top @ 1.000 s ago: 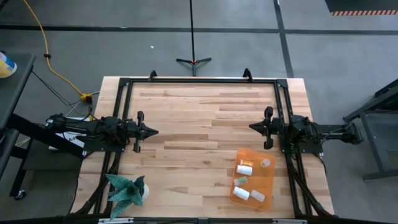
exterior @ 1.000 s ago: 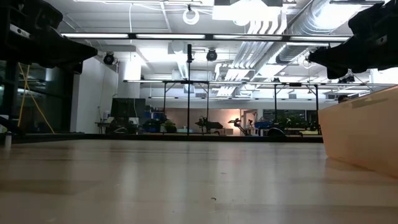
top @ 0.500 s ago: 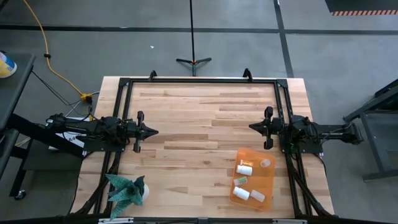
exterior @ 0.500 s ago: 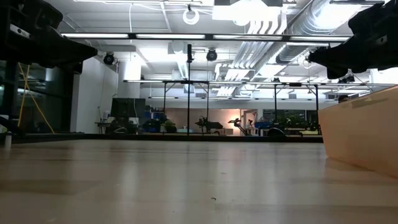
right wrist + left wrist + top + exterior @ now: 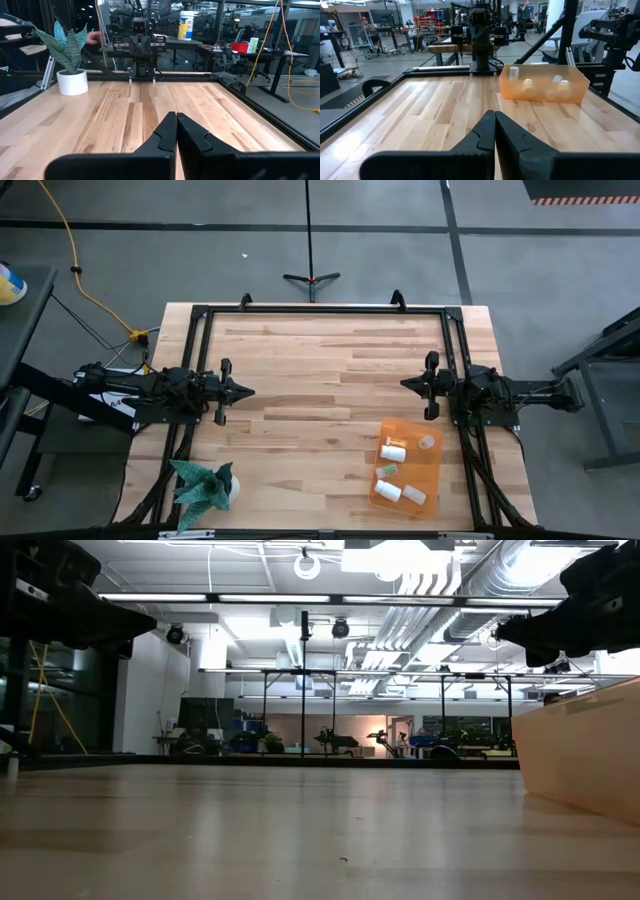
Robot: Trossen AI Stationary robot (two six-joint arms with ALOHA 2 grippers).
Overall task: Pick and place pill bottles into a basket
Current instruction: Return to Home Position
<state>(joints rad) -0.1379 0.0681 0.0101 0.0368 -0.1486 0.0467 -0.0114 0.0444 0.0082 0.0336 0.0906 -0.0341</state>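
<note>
High view: a wood-plank table (image 5: 320, 360) on a grey workshop floor (image 5: 540, 270); left gripper (image 5: 246, 391) and right gripper (image 5: 404, 384) face each other, fingers closed, empty; pill bottles (image 5: 393, 451) lie in the basket (image 5: 429, 471).

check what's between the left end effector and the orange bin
Nothing: in the high view only bare wooden table lies between the left end effector and the orange bin.

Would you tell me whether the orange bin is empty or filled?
Not empty: the high view shows several white pill bottles lying inside the orange bin.
</note>
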